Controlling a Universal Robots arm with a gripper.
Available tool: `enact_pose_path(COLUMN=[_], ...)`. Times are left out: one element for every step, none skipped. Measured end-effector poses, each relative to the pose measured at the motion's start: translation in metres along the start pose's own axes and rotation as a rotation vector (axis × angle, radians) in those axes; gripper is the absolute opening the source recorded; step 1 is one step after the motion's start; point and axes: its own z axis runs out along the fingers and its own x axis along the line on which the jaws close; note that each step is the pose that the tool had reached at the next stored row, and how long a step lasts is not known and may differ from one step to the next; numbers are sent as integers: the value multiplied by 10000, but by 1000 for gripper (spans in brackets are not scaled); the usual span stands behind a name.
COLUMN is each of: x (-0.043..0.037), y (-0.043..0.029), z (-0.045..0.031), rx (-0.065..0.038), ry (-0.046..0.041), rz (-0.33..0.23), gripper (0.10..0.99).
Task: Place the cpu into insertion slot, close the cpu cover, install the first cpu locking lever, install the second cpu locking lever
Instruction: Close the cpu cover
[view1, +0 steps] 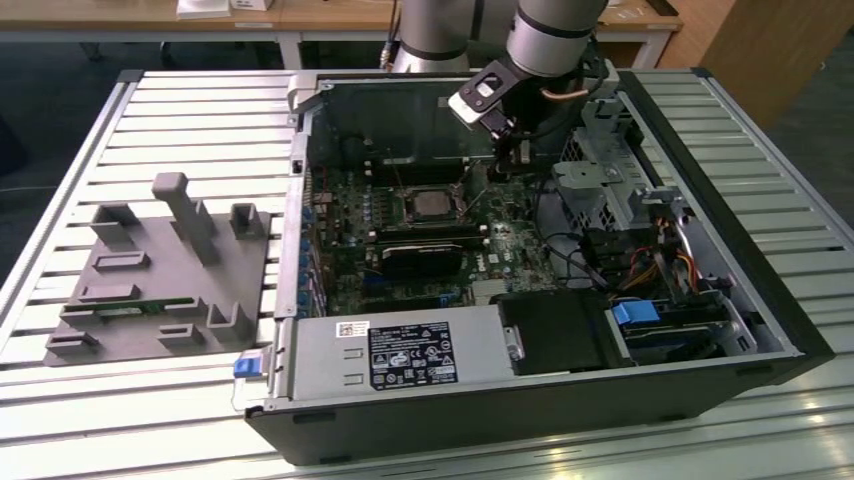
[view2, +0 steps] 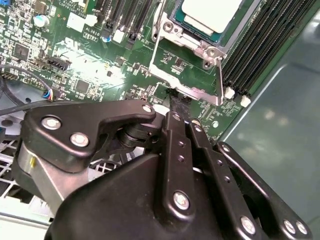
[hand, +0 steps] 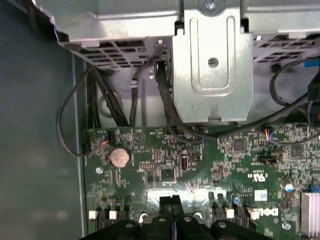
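- Cpu (view2: 212, 10): you can see its pale silver face lying flat in the insertion slot (view1: 406, 206), in the middle of the green board (hand: 200, 170).
- You see the cpu cover (view2: 200, 46) as a thin silver frame. It lies down around the chip.
- A thin silver lever (view2: 219, 80) runs along one side of the cover, next to the long black memory slots (view2: 260, 45).
- Your gripper (view2: 176, 102) hangs low over the board, just beside the slot, on the exterior view's right of it.
- Its jaws are pressed tight together. In both wrist views only a thin line shows between them.
- The fingertips (view2: 172, 107) end right at a silver bar (view2: 192, 92) at the slot's edge. You cannot tell if they touch it or pinch anything.
- A round coin battery (hand: 120, 157) sits on the board, close to the gripper.
- Black cables (hand: 70, 115) loop down from a metal bracket (hand: 212, 70) to the board.
- A black heatsink (view1: 427, 258) sits just beside the slot, between it and the grey power supply box (view1: 387, 355).
- The open computer case (view1: 747, 300) lies on a slatted table (view1: 174, 100).
- A grey holder block (view1: 160, 270) lies on the table, on the exterior view's left of the case.
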Motion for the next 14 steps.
enact_pose_path(x=[-5, -6, -8, -10, -11, -13, -14, -16, -17, -19, -20, -21, -23, -24], y=[-78, -108, -139, -170, -203, -233, -261, -289, -318, -347, -374, -399, -422, -443], z=[5, 6, 8, 10, 12, 14, 16, 18, 20, 22, 23, 25, 27, 28], rx=[-50, -72, -98, -122, -146, -163, -178, -193, -208, -224, -238, -251, -262, -272], ry=[2, 3, 3, 5, 6, 6, 6, 8, 8, 10, 10, 12, 12, 12], rz=[-1, -3, -4, -5, -6, -8, -7, -8, -10, -10, -10, -12, -12, -12], gripper=[106, 106, 106, 106, 106, 106, 106, 106, 106, 106, 106, 106, 106, 106])
